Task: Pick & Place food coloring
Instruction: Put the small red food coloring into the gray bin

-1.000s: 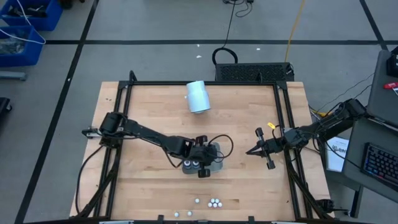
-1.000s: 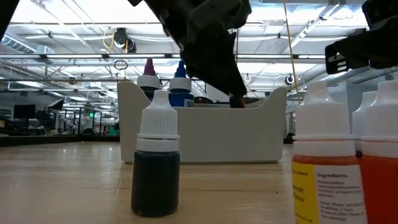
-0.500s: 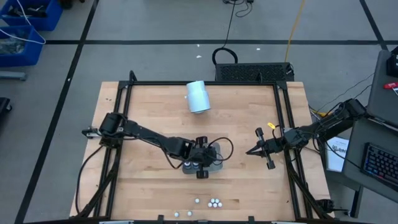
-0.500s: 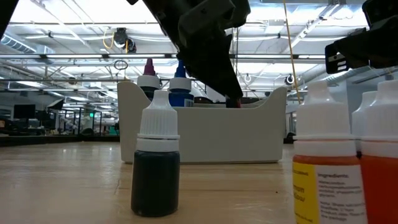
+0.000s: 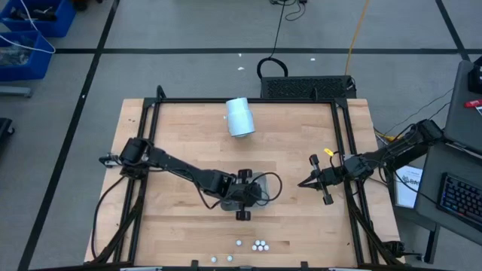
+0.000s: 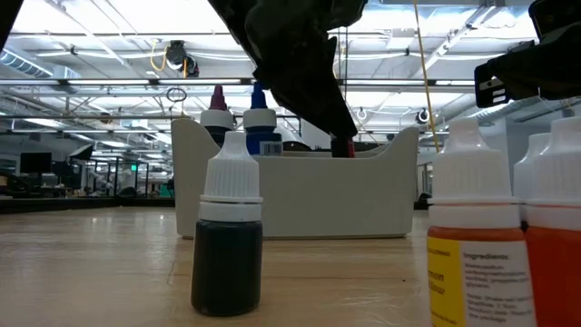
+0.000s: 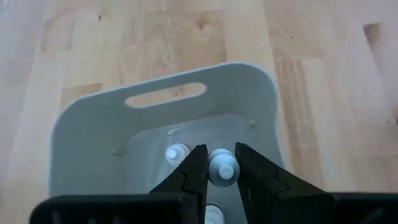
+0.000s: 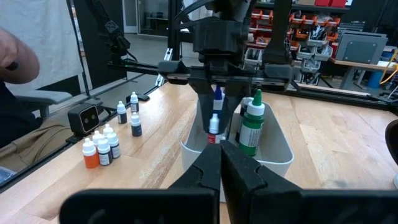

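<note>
A grey tray (image 5: 260, 181) stands mid-table. My left gripper (image 7: 220, 154) reaches down into it and is shut on a red food coloring bottle (image 6: 343, 145). Other bottles stand upright on the tray floor (image 7: 186, 134): a blue one (image 6: 260, 127), a magenta-tipped one (image 6: 217, 113) and a green one (image 8: 251, 127). Several more food coloring bottles (image 5: 259, 245) stand on the table by its near edge. My right gripper (image 5: 303, 183) hovers shut to the tray's right, touching nothing. My left gripper pinches the bottle's white ribbed cap (image 7: 222, 169) between its two fingers (image 7: 193, 173). It comes slanting down from the table's left. The bottle is upright inside the tray, its red body (image 8: 211, 139) at rim height. The tray wall hides whether its base rests on the floor.
A pale-blue cylinder (image 5: 239, 117) lies near the table's far edge. A black rail frame (image 5: 248, 100) runs round the tabletop. In the low view a dark bottle (image 6: 227, 238) and orange bottles (image 6: 474, 250) stand close in front. A person's hand (image 8: 15, 59) shows beyond the table.
My left gripper has rolled a little about its pointing line while staying shut on the red bottle inside the tray. The tray and my right gripper have kept still.
</note>
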`<state>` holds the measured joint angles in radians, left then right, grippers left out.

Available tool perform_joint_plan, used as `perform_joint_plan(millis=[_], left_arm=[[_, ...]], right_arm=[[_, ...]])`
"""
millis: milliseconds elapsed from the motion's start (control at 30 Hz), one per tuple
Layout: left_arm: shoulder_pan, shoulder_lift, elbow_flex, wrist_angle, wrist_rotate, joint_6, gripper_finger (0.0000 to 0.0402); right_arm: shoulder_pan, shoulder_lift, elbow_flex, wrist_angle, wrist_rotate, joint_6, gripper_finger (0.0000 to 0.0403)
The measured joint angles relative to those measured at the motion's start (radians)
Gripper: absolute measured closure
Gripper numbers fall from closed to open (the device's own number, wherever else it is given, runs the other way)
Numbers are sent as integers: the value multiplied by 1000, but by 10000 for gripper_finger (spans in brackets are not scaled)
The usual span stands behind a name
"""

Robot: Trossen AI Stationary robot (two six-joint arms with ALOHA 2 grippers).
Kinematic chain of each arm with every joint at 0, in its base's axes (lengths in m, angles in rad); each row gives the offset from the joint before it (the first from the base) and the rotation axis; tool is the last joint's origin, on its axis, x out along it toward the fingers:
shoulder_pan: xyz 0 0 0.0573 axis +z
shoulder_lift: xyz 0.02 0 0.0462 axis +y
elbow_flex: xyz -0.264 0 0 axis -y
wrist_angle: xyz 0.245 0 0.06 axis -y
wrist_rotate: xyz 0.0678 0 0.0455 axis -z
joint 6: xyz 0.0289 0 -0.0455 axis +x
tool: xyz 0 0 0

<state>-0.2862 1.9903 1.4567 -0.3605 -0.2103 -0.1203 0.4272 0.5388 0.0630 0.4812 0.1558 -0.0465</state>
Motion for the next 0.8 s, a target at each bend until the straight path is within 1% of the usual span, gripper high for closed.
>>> perform_joint_plan(millis=[133,267,433,600,700,800], left_arm=[[16,0,0,12,1,34,334],[30,0,23,-2,9,28,334],[28,0,94,-58,-24,-38,334],[-2,-1,161,-170,-81,-123,334],[-12,-2,175,-215,-95,-167,334],[-13,-2,179,-222,-91,-175,334]], right_arm=[[0,0,0,0,0,0,403],[0,0,0,0,0,-1,403],[0,0,0,0,0,-3,403],[0,0,0,0,0,-3,403],[0,0,0,0,0,-3,403],[0,0,0,0,0,-3,403]])
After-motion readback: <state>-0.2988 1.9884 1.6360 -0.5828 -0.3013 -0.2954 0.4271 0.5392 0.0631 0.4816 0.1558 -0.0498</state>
